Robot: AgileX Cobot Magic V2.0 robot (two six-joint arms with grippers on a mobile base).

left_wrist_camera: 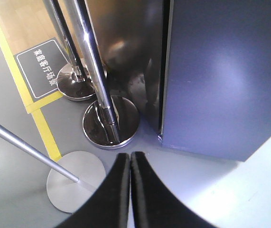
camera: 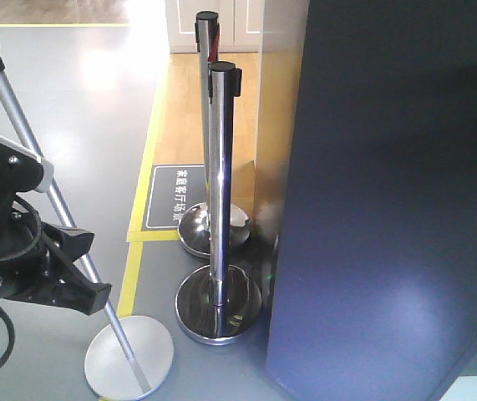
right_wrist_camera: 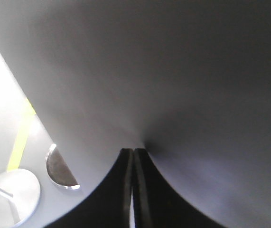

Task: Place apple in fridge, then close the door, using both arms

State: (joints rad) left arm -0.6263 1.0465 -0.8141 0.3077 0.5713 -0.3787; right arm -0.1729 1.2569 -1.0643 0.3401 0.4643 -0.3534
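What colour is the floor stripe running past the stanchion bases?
Yellow. The painted floor stripe beside the chrome stanchion bases shows best in the left wrist view.

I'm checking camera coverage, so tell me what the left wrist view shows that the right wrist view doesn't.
Only the left wrist view shows the two chrome barrier posts, the dark floor sign with white lettering, the wood floor, and the fridge's edge seam; its left gripper is shut.

Only the right wrist view shows the door filling the frame at close range, with the shut right gripper up against it.

Both show the yellow floor line, the silver round stand base and the dark fridge surface.
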